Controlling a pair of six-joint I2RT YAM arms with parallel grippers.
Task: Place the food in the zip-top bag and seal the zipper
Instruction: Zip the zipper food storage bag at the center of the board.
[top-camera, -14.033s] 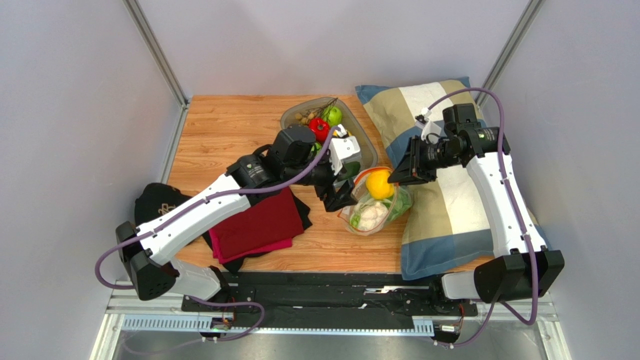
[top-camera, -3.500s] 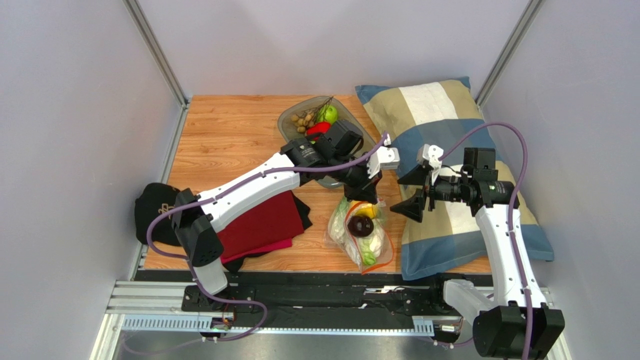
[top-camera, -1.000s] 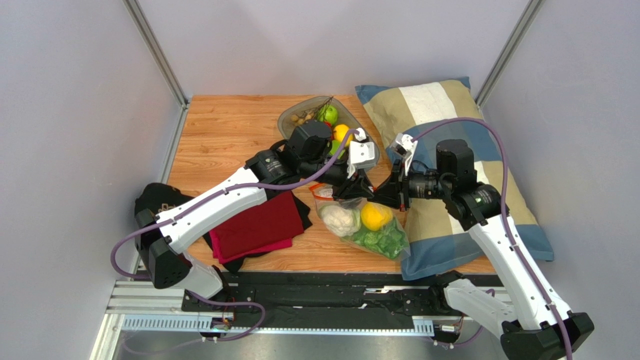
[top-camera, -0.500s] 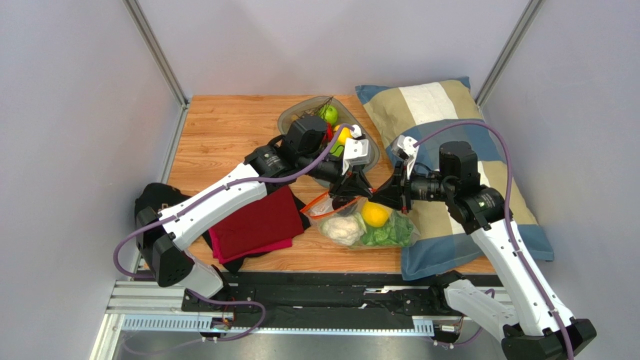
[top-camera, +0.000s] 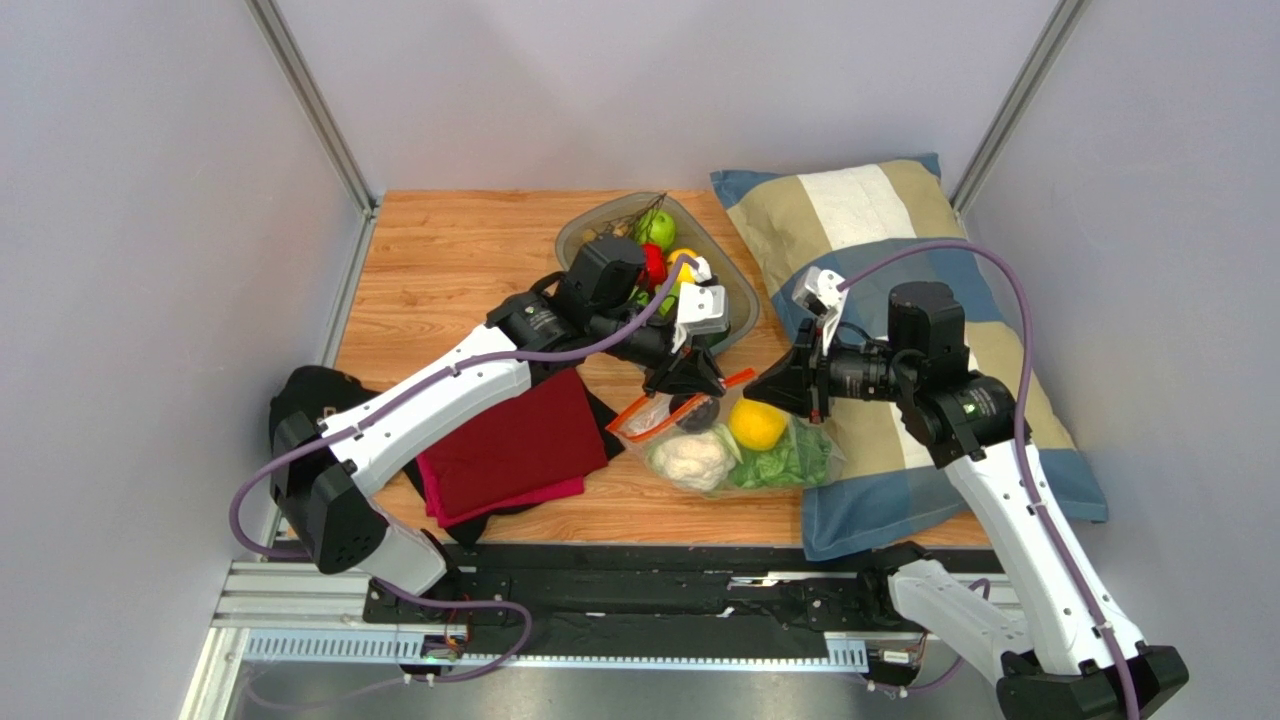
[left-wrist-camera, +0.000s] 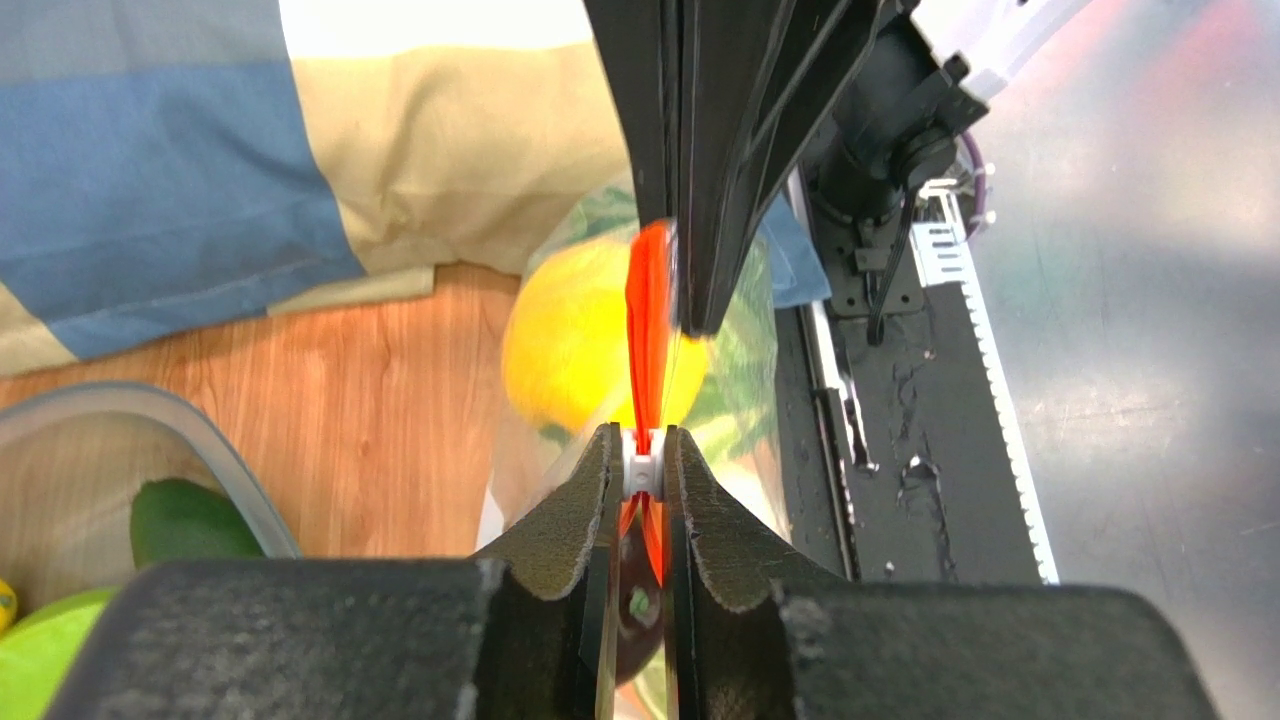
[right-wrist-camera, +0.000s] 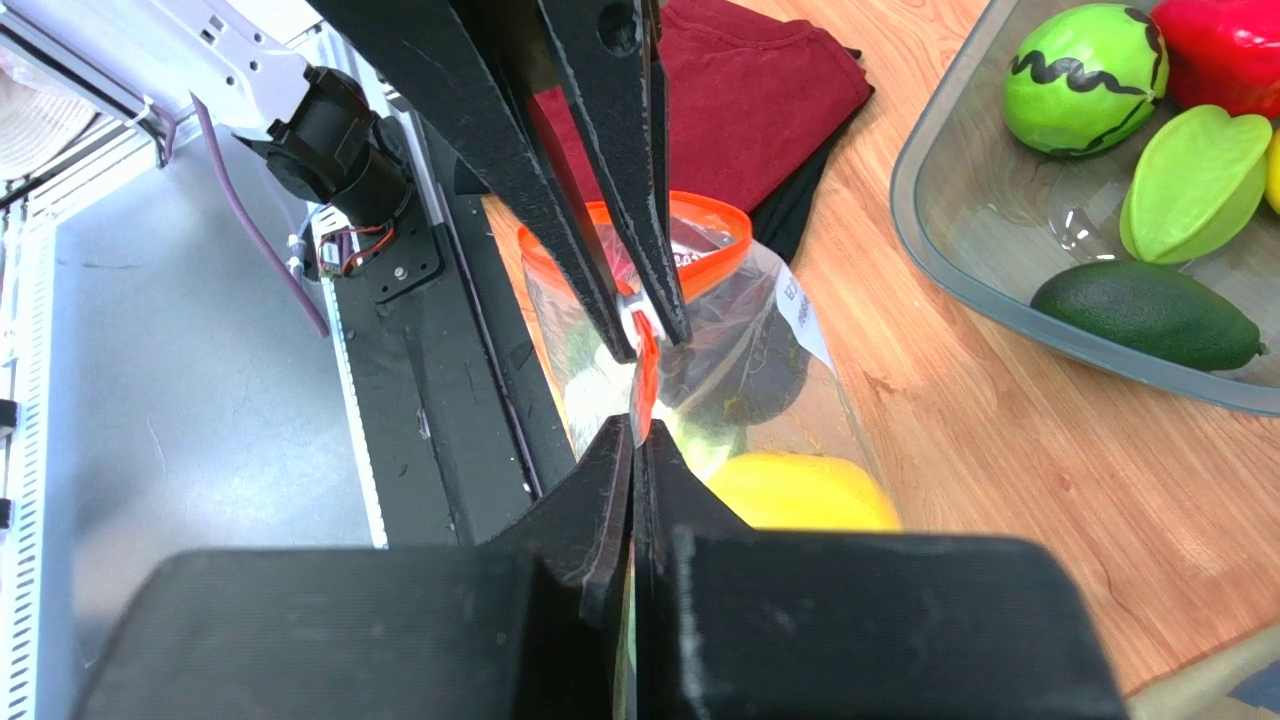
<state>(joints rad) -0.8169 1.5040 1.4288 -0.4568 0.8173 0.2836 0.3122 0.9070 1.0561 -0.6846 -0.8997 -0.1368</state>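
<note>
Currently, left gripper (left-wrist-camera: 643, 450): clenched on the zipper (left-wrist-camera: 648, 300) (orange strip), centre frame
right gripper (right-wrist-camera: 636, 435): clenched on the zipper too
zip-top bag (top-camera: 658, 435): yellow fruit (top-camera: 757, 423) inside

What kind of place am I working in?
Likely a robotics test cell, not a home: plain grey enclosure walls with metal corner posts, a mounting rail at the wooden table's near edge, and staged props like a pillow and fruit tray.

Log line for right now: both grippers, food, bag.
left gripper: shut on zipper | right gripper: shut on zipper | cauliflower, yellow fruit, cabbage: inside zip-top bag | zipper: partly open
</note>
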